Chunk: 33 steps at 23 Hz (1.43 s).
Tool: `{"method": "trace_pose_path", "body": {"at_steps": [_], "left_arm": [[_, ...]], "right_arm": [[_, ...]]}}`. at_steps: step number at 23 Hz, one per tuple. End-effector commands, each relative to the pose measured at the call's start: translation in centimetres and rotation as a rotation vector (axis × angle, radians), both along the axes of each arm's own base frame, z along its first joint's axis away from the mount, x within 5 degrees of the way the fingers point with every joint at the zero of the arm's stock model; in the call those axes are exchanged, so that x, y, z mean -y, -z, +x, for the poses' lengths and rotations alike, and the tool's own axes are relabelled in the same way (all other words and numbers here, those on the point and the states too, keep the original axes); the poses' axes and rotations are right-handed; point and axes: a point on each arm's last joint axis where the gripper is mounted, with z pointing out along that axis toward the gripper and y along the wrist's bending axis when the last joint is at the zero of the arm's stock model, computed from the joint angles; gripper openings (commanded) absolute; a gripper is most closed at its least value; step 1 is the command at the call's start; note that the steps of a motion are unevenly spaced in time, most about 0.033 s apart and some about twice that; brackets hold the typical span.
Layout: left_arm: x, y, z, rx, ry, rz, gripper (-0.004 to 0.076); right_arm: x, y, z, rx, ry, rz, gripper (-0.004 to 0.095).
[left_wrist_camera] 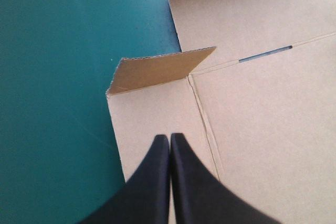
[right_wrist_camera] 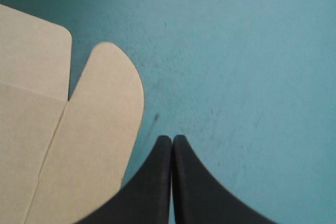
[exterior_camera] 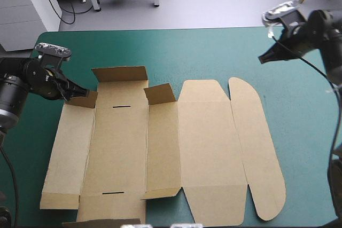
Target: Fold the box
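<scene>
Teal-green cover [exterior_camera: 214,52] | brown box [exterior_camera: 203,148] mostly flat, far flaps raised | left hand [exterior_camera: 69,97], right hand [exterior_camera: 261,59]: fingers together

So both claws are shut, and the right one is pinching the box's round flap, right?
No. Both are shut, the left gripper too, but the right gripper pinches nothing: the right wrist view shows it over bare teal-green cover, with the box's round flap beside it, untouched.

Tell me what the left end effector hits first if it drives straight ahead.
Probably the raised corner flap of the box, directly ahead of the shut left end effector. It should not scrape the flat panel underneath first, since it is well above that panel.
</scene>
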Motion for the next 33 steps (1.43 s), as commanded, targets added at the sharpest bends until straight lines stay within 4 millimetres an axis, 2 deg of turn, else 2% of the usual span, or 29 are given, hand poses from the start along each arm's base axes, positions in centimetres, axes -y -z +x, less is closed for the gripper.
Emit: {"method": "trace_pose_path", "body": {"at_steps": [1, 5, 6, 8, 12, 15, 19, 22, 24, 28, 33], "left_arm": [[0.1, -2.1, -0.7, 0.102, -0.002, -0.033, -0.0010], [0.2, -2.1, -0.8, 0.086, 0.000, -0.044, -0.0010], [0.2, -2.1, -0.8, 0.088, -0.020, -0.059, -0.0010], [0.4, -2.0, -0.8, 0.081, -0.017, -0.084, -0.0010], [0.5, -2.2, -1.1, 0.077, -0.031, -0.104, -0.0010], [1.0, -2.1, -1.2, 0.054, -0.048, -0.181, -0.0010], [1.2, -2.1, -1.4, 0.036, -0.053, -0.209, -0.0010], [1.2, -2.9, -2.2, 0.069, -0.050, -0.210, -0.0010], [1.0, -4.1, -3.6, 0.122, -0.056, -0.204, -0.0010], [0.4, -5.2, -5.8, 0.133, -0.067, -0.143, -0.0010], [-0.6, -5.4, -6.5, 0.127, -0.188, -0.104, -0.0010]], "right_arm": [[2.9, -2.0, -5.1, 0.083, 0.102, 0.057, -0.0019], [4.7, -1.0, -10.7, 0.077, 0.215, 0.125, -0.0019], [4.6, -0.7, -13.4, 0.106, 0.242, 0.139, -0.0019], [3.9, 0.5, -16.7, 0.159, 0.256, 0.136, -0.0019], [2.4, 2.9, -21.9, 0.264, 0.271, 0.143, -0.0019], [1.9, 5.6, -23.1, 0.250, 0.275, 0.169, -0.0019], [1.7, 7.4, -23.2, 0.216, 0.279, 0.191, -0.0019], [1.5, 7.4, -23.1, 0.226, 0.257, 0.193, -0.0019], [1.2, 7.4, -23.0, 0.233, 0.226, 0.196, -0.0019], [0.9, 7.3, -22.9, 0.235, 0.194, 0.197, -0.0019], [0.5, 7.3, -22.9, 0.239, 0.154, 0.202, -0.0019]]}}
